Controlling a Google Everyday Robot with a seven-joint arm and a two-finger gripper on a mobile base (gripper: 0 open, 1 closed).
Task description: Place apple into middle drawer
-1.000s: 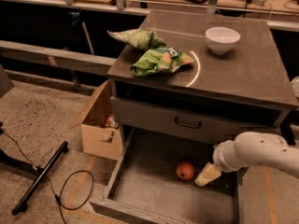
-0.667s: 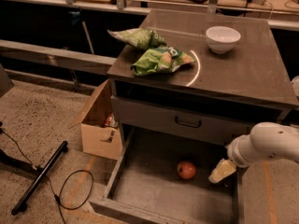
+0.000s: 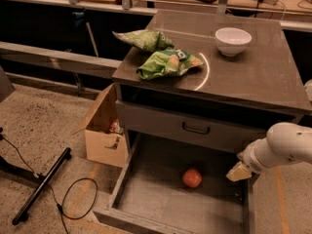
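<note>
Apple [image 3: 192,178] lies on the bare floor of the middle drawer [image 3: 156,204], right of centre and nearer the back than the front lip. It touches nothing but the floor. The drawer is pulled well out from the cabinet and is open to view from above.

Gripper [image 3: 238,171] is over the right side of the drawer, just inside the right wall and level with the apple. It is near the apple but clearly apart from it, with bare floor between the two. Only a pale, wedge-shaped tip shows below the white arm [image 3: 285,144], so whether it is apart or together cannot be told. The arm enters from the right edge.

Above the open drawer, a closed drawer front [image 3: 156,122] carries a small dark handle [image 3: 196,128]. The cabinet top [image 3: 258,77] holds a white bowl [image 3: 233,41] at the back right and two green snack bags [image 3: 168,63] at the left (one partly behind the other).

On the ground left of the cabinet stands an open cardboard box [image 3: 103,146], just beside the drawer's left wall. A black cable [image 3: 62,203] loops on the ground further left, next to a black bar [image 3: 43,185].
</note>
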